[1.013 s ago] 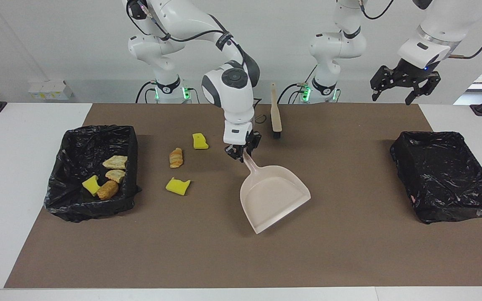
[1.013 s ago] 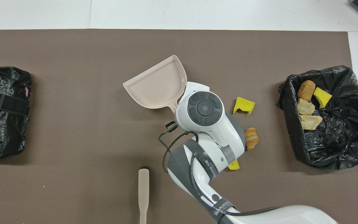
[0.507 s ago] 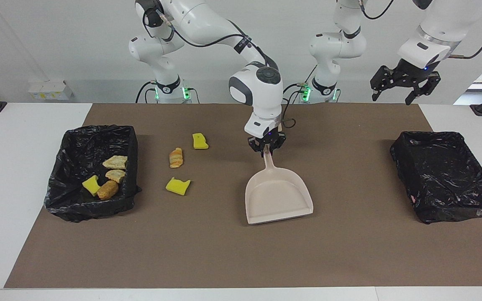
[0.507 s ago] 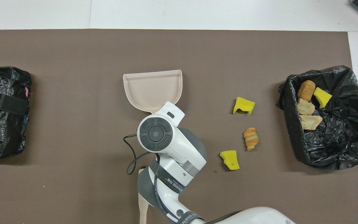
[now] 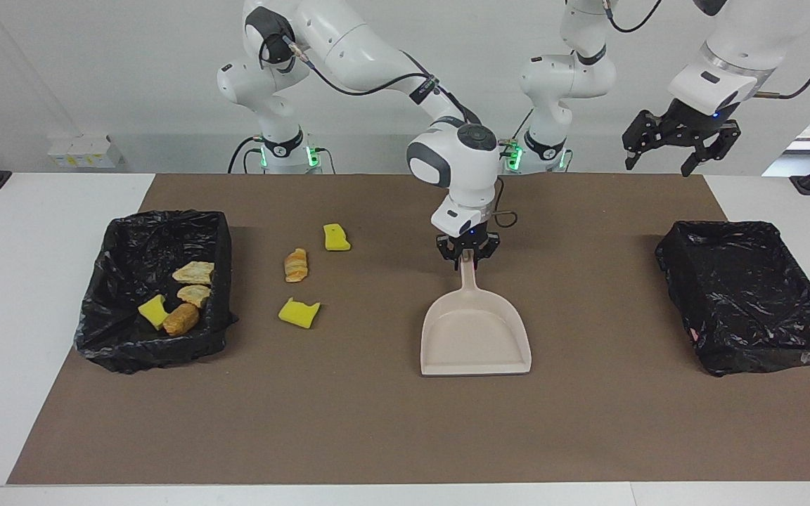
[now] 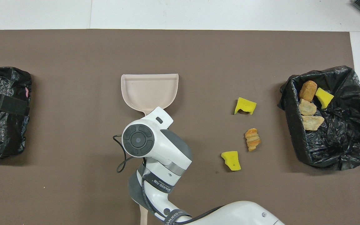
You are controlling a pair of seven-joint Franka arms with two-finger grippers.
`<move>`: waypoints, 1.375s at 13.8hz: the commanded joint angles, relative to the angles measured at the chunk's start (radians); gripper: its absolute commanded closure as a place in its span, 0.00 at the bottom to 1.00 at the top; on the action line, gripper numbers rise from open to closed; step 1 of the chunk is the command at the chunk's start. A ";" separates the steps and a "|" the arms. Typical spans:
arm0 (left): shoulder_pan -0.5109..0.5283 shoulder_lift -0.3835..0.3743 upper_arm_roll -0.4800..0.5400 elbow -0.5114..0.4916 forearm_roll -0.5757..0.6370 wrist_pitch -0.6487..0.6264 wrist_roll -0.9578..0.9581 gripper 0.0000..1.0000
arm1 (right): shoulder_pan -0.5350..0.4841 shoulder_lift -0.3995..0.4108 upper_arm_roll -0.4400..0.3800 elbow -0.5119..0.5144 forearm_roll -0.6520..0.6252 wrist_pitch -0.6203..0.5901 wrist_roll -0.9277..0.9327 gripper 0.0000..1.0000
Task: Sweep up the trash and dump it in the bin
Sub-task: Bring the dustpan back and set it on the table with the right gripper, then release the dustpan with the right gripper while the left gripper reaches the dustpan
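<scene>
The brown mat (image 5: pixel 405 422) covers the table, and on it two black-lined bins stay where they were: the bin (image 5: pixel 155 288) at the right arm's end holds four scraps, the other bin (image 5: pixel 749 295) at the left arm's end shows none.

The right arm has swung toward the left arm's end of the table since a second ago, carrying the beige dustpan (image 5: pixel 475 337) with it. The pan lay skewed then; now it lies flat on the mat and squared up, its handle pointing at the robots and its open lip facing away from them. The right gripper (image 5: pixel 467 256) stands at the tip of that handle. Its fingers look a little apart around the handle end, but whether they grip it or have let go I cannot tell.

The left gripper (image 5: pixel 679 140) hangs high over the left arm's end of the table, waiting, fingers spread wide and holding nothing, unchanged.

The brush (image 6: pixel 143 215) is mostly hidden under the right arm; only its handle end shows at the robots' edge.

The trash (image 5: pixel 299 313) left on the mat has not moved: two yellow sponge chunks and a croissant-like lump (image 5: pixel 296 265) lie between the dustpan and the bin at the right arm's end, well apart from the pan.
</scene>
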 commanded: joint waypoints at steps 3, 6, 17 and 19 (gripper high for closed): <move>0.011 -0.020 -0.002 -0.020 -0.006 0.003 0.003 0.00 | -0.031 -0.089 -0.001 0.013 -0.022 -0.098 -0.029 0.00; 0.011 -0.020 -0.002 -0.020 -0.006 0.003 0.003 0.00 | -0.108 -0.155 0.002 0.007 -0.007 -0.151 -0.138 0.00; -0.065 -0.013 -0.024 -0.047 -0.017 0.096 -0.026 0.00 | -0.450 -0.325 0.002 0.009 0.061 -0.370 -0.544 0.00; -0.147 -0.013 -0.024 -0.145 -0.017 0.231 -0.173 0.00 | -0.508 -0.348 0.002 0.007 0.062 -0.407 -0.656 0.00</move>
